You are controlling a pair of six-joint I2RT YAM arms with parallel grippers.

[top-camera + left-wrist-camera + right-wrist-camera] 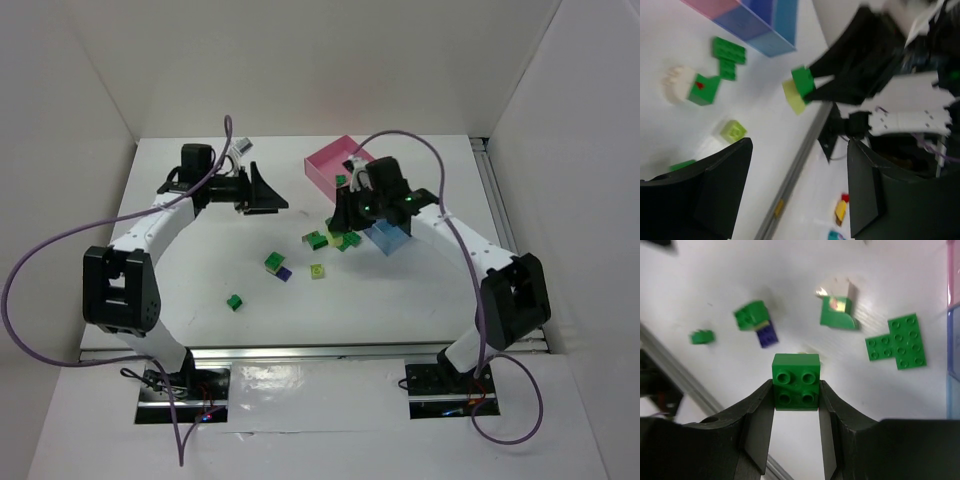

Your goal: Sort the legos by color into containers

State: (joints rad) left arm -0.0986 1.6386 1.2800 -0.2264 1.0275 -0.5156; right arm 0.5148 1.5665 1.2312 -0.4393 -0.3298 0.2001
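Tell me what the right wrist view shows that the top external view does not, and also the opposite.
Only the right wrist view: the right gripper shut on the held green brick, four studs visible. Only the top external view: the left gripper, open, and a small green brick inside the pink tray. Both: a loose green brick next to a dark blue brick on the table.
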